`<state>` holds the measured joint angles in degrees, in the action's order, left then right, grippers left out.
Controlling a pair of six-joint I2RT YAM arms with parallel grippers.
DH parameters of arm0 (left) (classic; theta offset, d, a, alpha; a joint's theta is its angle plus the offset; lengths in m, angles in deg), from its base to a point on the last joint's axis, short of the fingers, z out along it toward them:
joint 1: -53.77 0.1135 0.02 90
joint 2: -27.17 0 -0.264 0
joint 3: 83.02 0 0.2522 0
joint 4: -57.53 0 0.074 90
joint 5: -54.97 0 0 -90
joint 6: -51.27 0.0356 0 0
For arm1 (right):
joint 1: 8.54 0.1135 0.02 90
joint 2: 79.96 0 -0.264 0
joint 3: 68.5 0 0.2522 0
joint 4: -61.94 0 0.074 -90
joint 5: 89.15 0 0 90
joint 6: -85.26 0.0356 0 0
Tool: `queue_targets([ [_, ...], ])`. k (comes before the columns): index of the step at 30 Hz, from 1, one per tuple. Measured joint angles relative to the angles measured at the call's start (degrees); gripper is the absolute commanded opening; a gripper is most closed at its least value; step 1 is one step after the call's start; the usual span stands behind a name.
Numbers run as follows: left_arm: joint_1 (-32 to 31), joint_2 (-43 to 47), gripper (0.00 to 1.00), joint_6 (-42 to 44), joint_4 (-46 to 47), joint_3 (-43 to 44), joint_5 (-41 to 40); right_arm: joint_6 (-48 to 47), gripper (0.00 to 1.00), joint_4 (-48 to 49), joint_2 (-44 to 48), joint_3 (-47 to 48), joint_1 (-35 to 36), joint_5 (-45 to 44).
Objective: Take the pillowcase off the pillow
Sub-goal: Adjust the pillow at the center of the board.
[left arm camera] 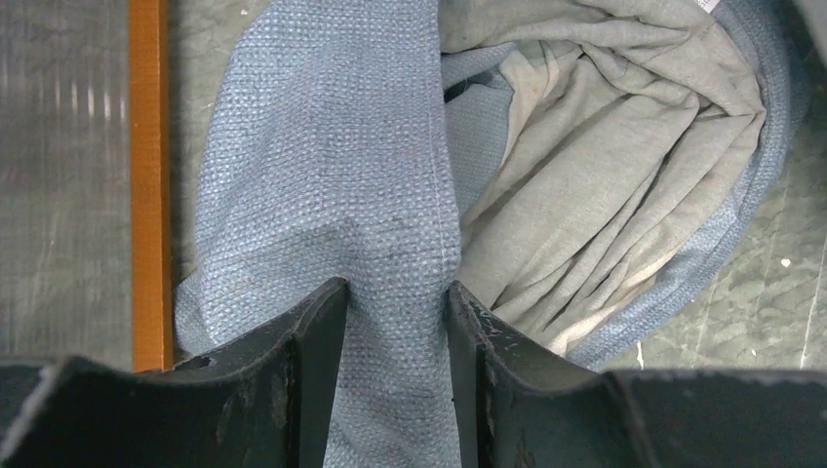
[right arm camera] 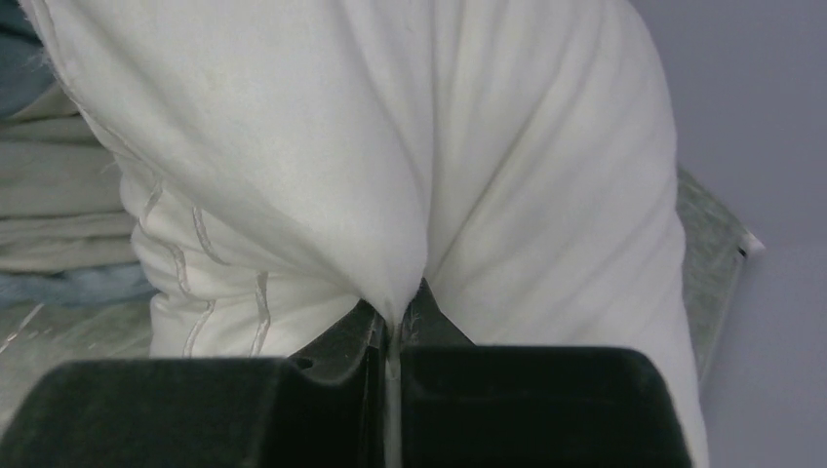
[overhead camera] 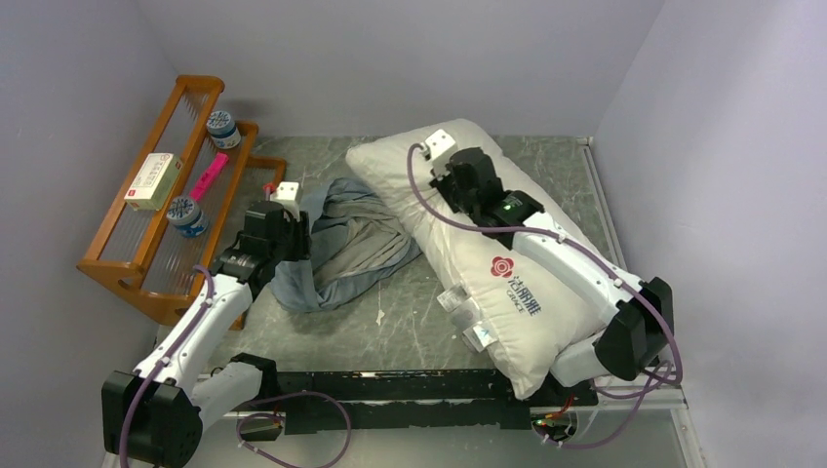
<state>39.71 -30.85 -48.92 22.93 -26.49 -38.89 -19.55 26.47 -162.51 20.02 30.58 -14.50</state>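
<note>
Field notes, from beside the table.

- The pillow (overhead camera: 488,312) lies bare and slantwise on the right half of the table (overhead camera: 390,327). Its near corner reaches the front edge by the arm bases.
- The pillowcase (overhead camera: 341,249) sits in a crumpled heap left of it, grey-blue side out, touching the pillow's flank. It looks fully off.
- Left gripper (left arm camera: 395,292): jaws partway apart, astride a raised ridge of the grey-blue weave. The cloth fills the gap and touches both fingers (left arm camera: 312,331). I cannot tell whether it is truly pinched.
- Right gripper (right arm camera: 400,302): jaws together on a thin pleat of the pillow's white cover, at the far end.

Risks, as I judge them:
- The ridge may be only one layer. A lift would then open the heap rather than carry it, or the cloth would slide out of a half-set grip.
- The wooden rack (overhead camera: 146,244) stands just beside the left claw, its orange rail at the cloth's edge in the wrist view. A leftward drag could snag the cloth on it or jolt the jars (overhead camera: 185,214).
- The right pinch holds very little fabric, so a hard pull may slip it.
- Any pull towards the bases could tip the pillow off the front edge.
</note>
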Motion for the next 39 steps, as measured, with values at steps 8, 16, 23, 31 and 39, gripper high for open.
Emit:
queue_targets([
  [8, 0.0, 0.0, 0.38, 0.02, 0.13, -0.17, 1.73, 3.1, 0.0, 1.88, 2.6, -0.85, -8.11, -9.51],
  [16, 0.0, 0.0, 0.29, 0.44, 1.03, -0.39, 4.26, 6.43, 0.0, 4.85, 2.78, -2.67, -14.8, -13.16],
  [23, -0.04, 0.07, 0.23, 0.81, 1.77, -0.42, 7.69, 8.0, 0.0, 9.49, -7.06, 0.26, -14.71, -12.28],
  [31, -0.42, 0.11, 0.14, 1.95, 3.96, -1.29, 13.77, 8.76, 0.11, 12.41, -17.31, 6.97, -14.71, -9.57],
  [39, -0.92, 0.11, 0.05, 2.34, 5.64, -1.7, 19.82, 11.58, 0.59, 15.98, -16.28, 6.93, -15.1, -6.54],
])
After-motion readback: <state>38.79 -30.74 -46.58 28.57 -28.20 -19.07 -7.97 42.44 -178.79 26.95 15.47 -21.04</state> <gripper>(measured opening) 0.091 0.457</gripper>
